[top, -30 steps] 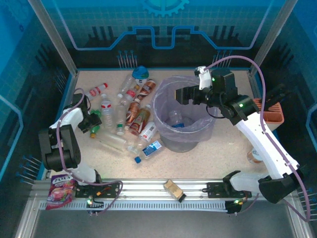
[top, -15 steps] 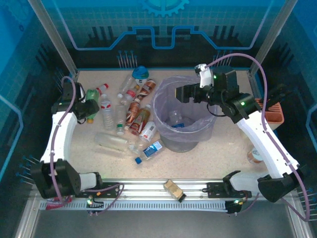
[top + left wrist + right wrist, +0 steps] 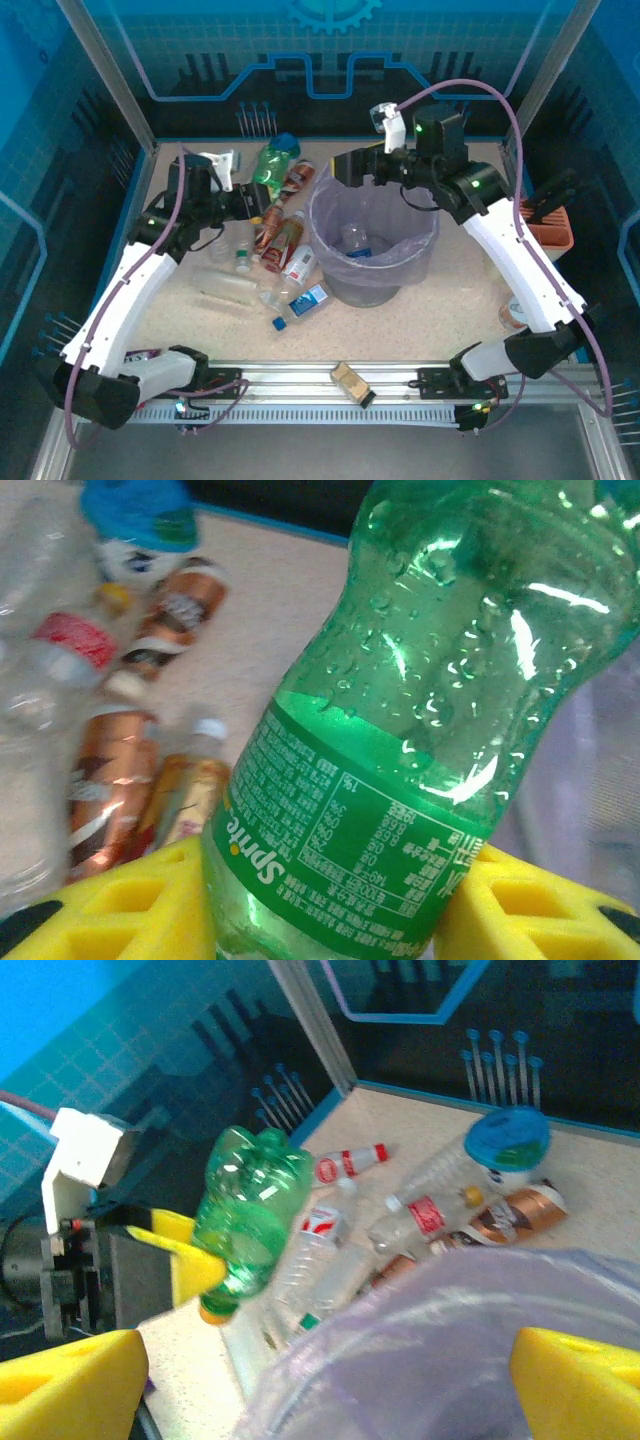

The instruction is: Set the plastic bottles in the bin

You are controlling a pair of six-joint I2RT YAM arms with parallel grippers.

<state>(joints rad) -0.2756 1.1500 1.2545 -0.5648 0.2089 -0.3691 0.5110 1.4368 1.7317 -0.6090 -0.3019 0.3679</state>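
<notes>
Right now the L pincer [image 3: 250,198] is clamped on the green bottle [image 3: 270,163], w/ yellow fingers [image 3: 110,900] pressed to both sides of its label. In the right wrist view the bottle's lobed base points up & its cap end down. From the top cam it is held up off the counter [image 3: 450,310], above the far end of the bottle pile & just left of the bin [image 3: 385,288], not over its mouth yet. R pincer [image 3: 345,168] has its jaws wide apart w/ nothing between them, hanging at the bin's far-left rim above the lavender bag [image 3: 420,1360]. One clear bottle [image 3: 352,238] lies inside the bin. Other bottles lie on the counter left of the bin: brown-copper ones [image 3: 280,235] close to the bag, a clear one [image 3: 228,285] flat & nearer the arms, a blue-labelled one [image 3: 305,300] by the bin's near-left wall, touching or not I can't tell. On the near rail sits a gold-brown box [image 3: 350,382]; an orange holder [image 3: 548,228] stands at the R edge
</notes>
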